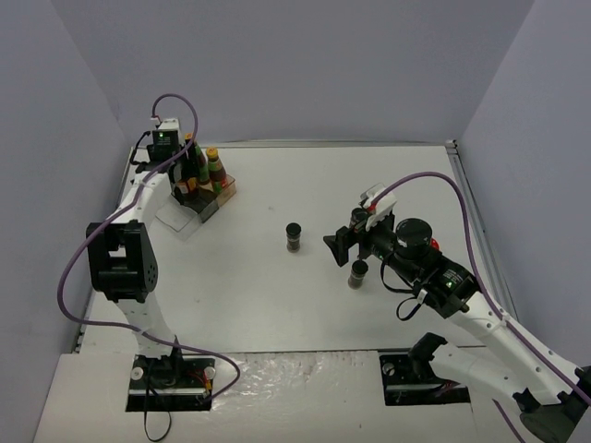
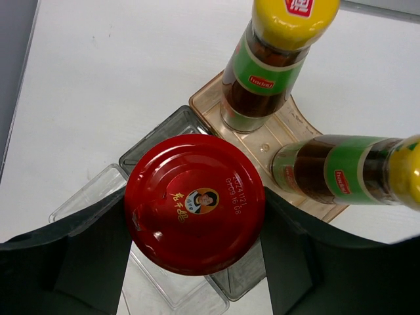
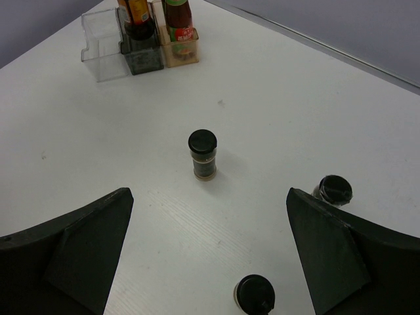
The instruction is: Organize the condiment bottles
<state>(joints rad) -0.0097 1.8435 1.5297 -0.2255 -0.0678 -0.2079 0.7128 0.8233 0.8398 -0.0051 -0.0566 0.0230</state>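
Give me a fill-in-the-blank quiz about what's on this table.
The left gripper holds a jar whose lid is ___. The two tall bottles in the rack have ___ caps. Near the right gripper, ___ black-capped spice jars stand on the table. That gripper is wide ___.
Missing: red; yellow; three; open.

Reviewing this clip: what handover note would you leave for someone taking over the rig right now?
Left gripper: shut on a red-lidded jar over the rack's dark middle section.
Right gripper: open, empty, above the three black-capped spice jars.
Done: two yellow-capped bottles stand on the rack's tan section.
Left: release the jar, then rack the spice jars, all loose on the table.
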